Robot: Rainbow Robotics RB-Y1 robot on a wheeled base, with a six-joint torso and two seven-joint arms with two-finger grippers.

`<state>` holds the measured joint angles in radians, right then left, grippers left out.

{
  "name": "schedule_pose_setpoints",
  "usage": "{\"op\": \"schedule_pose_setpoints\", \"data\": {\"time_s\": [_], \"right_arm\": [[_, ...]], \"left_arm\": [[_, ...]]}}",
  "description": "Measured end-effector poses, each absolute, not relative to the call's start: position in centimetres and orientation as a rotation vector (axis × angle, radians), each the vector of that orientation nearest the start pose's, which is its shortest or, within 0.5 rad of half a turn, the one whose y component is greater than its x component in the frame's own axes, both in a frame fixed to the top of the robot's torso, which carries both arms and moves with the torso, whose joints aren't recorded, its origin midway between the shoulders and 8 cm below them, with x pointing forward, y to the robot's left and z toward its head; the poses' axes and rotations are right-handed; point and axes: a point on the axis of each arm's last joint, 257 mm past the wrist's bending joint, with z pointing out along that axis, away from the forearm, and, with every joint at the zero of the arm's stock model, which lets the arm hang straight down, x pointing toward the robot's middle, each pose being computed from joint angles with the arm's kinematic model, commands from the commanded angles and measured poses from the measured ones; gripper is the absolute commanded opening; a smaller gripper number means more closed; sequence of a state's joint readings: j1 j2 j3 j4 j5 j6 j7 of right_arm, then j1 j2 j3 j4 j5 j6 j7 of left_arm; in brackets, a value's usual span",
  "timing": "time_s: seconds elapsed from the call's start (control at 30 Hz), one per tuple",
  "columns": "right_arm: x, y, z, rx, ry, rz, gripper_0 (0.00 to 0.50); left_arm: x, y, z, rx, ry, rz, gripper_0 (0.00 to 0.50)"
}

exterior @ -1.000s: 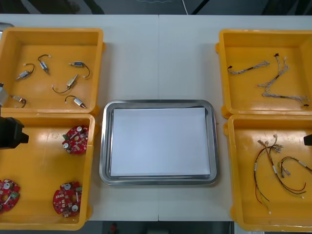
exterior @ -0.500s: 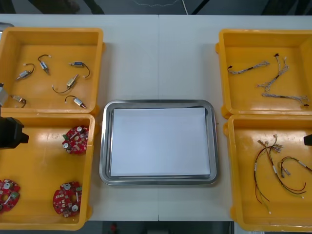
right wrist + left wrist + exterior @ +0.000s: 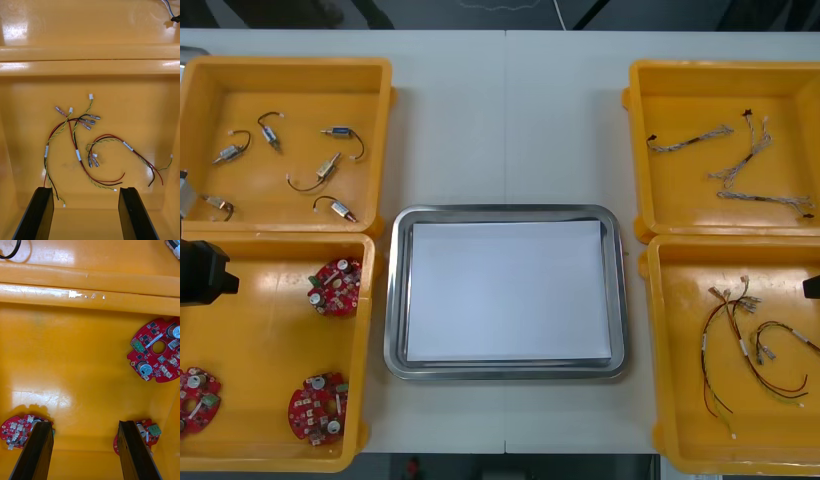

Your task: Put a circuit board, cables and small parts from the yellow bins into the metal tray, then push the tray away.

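My left gripper [image 3: 200, 272] hangs over the near left yellow bin [image 3: 250, 350], which holds three round red circuit boards [image 3: 335, 287]. In the left wrist view the left gripper [image 3: 84, 423] stands open above bare bin floor, with one board [image 3: 155, 350] beyond its fingers and one beside each fingertip. My right gripper [image 3: 812, 287] is at the outer edge of the near right bin [image 3: 680, 350]. In the right wrist view the right gripper [image 3: 85, 189] is open just short of the red and yellow cables [image 3: 75, 138]. The metal tray [image 3: 505, 212] lies between the bins, white inside.
The far left bin [image 3: 385, 100] holds several small metal parts [image 3: 330, 165] with short black leads. The far right bin [image 3: 635, 130] holds twisted blue and white cables [image 3: 750, 160]. Bare table runs beyond the tray.
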<state>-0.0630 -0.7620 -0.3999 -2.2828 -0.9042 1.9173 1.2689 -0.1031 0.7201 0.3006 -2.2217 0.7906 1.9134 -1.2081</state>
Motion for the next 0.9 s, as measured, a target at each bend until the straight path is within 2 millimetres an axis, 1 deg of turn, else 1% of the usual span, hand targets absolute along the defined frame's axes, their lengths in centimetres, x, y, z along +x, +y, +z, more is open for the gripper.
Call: {"op": "schedule_pose_setpoints", "data": {"time_s": [0.9], "right_arm": [[34.74, -37.28, -16.53, 0.032, 2.670, 0.022, 0.500]], "left_arm": [[35.92, 36.83, -18.96, -0.144, 2.707, -0.006, 0.500]]}}
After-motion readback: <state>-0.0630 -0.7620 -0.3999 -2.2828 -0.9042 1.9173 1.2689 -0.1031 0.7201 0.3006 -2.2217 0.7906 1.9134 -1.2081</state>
